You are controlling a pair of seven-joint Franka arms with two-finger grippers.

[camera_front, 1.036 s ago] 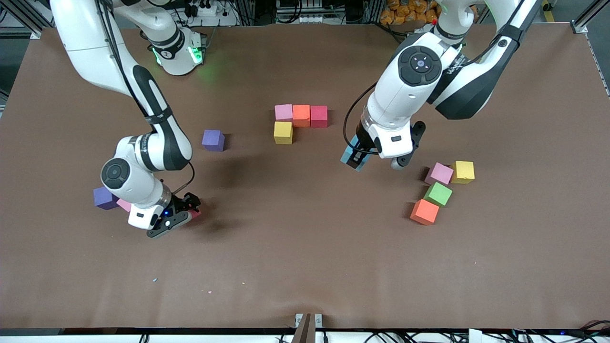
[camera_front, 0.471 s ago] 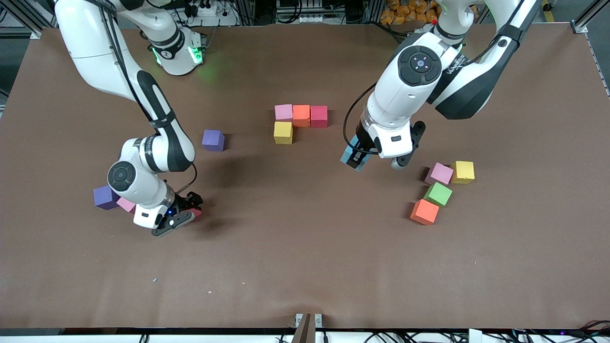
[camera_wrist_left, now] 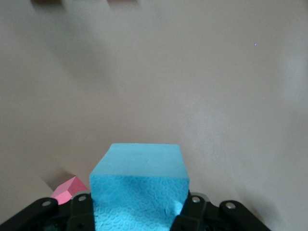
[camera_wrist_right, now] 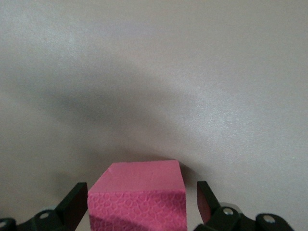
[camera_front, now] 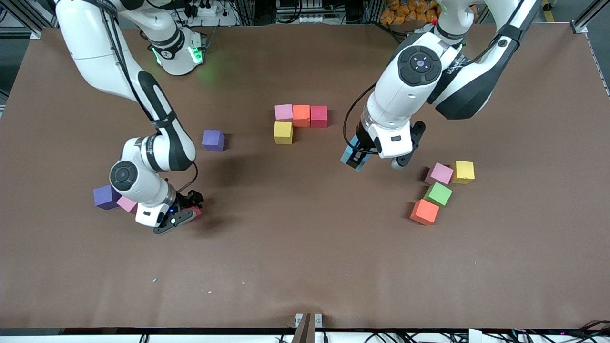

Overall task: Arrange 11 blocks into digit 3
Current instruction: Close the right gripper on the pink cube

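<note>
A row of pink (camera_front: 283, 112), orange (camera_front: 301, 115) and red (camera_front: 319, 116) blocks lies mid-table, with a yellow block (camera_front: 283, 132) touching the pink one on the side nearer the camera. My left gripper (camera_front: 355, 158) hangs over bare table beside them, shut on a light blue block (camera_wrist_left: 139, 187). My right gripper (camera_front: 187, 212) is low at the right arm's end, open, its fingers (camera_wrist_right: 74, 204) standing on either side of a deep pink block (camera_wrist_right: 137, 202) with a gap on one side only. That block (camera_front: 196, 213) rests on the table.
Loose blocks: a purple one (camera_front: 213, 140), another purple (camera_front: 106, 197) and a pink one (camera_front: 127, 204) beside the right arm's wrist. Toward the left arm's end sit pink (camera_front: 439, 173), yellow (camera_front: 463, 172), green (camera_front: 438, 194) and orange (camera_front: 424, 212) blocks.
The right arm's wrist has shifted slightly toward the table's middle, with its gripper staying around the deep pink block. The left arm has not moved.
</note>
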